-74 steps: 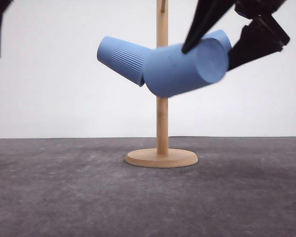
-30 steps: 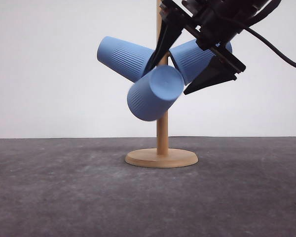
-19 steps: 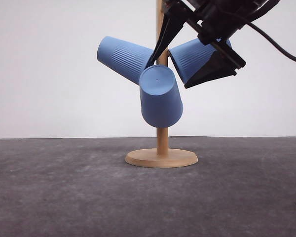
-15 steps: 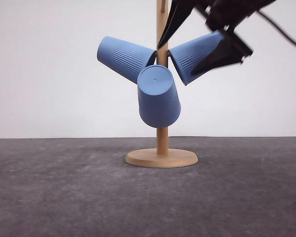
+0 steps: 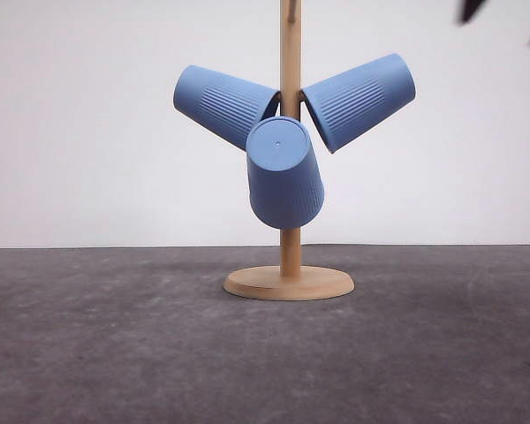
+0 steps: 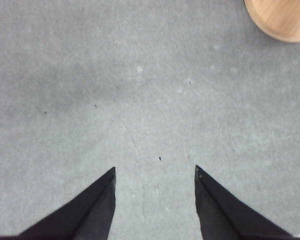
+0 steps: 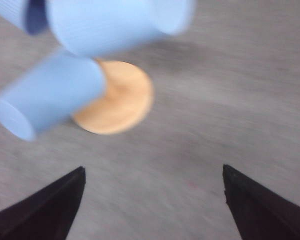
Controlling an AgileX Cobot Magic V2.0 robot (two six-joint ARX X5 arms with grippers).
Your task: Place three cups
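Three light-blue ribbed cups hang upside down on a wooden stand (image 5: 290,53). One cup (image 5: 225,104) tilts out to the left, one cup (image 5: 358,100) tilts to the right, and the third cup (image 5: 284,172) hangs in front, its flat bottom facing me. My right gripper (image 5: 505,22) shows as dark tips at the top right corner, away from the cups. In the right wrist view this gripper (image 7: 154,172) is open and empty, above the blurred cups (image 7: 50,102) and the stand's base (image 7: 120,100). My left gripper (image 6: 155,172) is open and empty over bare table.
The stand's round wooden base (image 5: 289,283) rests on the dark grey table (image 5: 115,353). A white wall stands behind. In the left wrist view, an edge of the base (image 6: 282,17) is visible beyond the fingers.
My right gripper let go of the third cup, which swung down and settled hanging at the stand's front. The gripper then pulled away up and to the right.
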